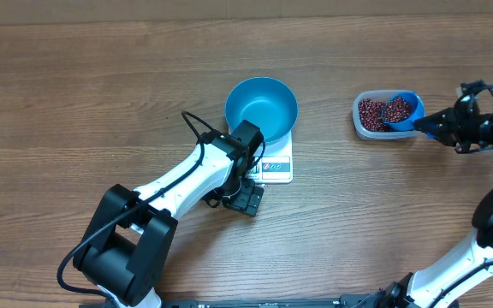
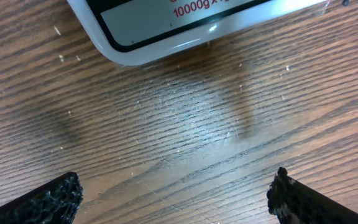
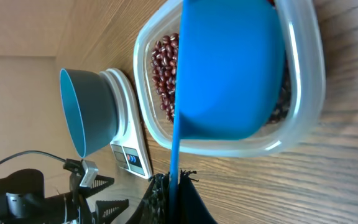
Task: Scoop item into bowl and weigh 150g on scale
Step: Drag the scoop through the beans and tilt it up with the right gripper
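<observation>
- Weighing spot: the scale (image 1: 278,164) sits mid-bench (image 1: 101,85) with the bowl (image 1: 262,107) on top of it. The bowl overhangs the platform, but the display edge nearest the robot is uncovered, probably so the reading stays visible. The bowl looks empty.
- Stock: the beans (image 1: 371,112) lie in a clear tub (image 1: 355,118), well to the right of the scale.
- Tool: the scoop (image 1: 407,109) is dipped into the end of the tub farthest from the scale. Some beans seem to lie in it, though how full it is I cannot tell.
- Grip: the right fingers (image 3: 159,202) are clamped shut on the scoop's thin handle, one on each side. Holding it far out likely keeps them clear of the tub wall.
- Right arm pose: it reaches in from the side away from the scale, forearm low. The wrist is rolled, so the scoop's back faces the wrist camera.
- Free hand: the left fingers (image 2: 53,199) are spread wide and hold nothing. They hang low over bare bench just in front of the scale's display edge, and whether they touch the wood I cannot tell.
- Left arm pose: it stretches diagonally toward the scale, wrist pitched down. My guess is it is placed to reach the buttons or steady the scale.
- Stage: scooping, with nothing delivered yet. Next the load should be lifted level and carried across to the bowl.
</observation>
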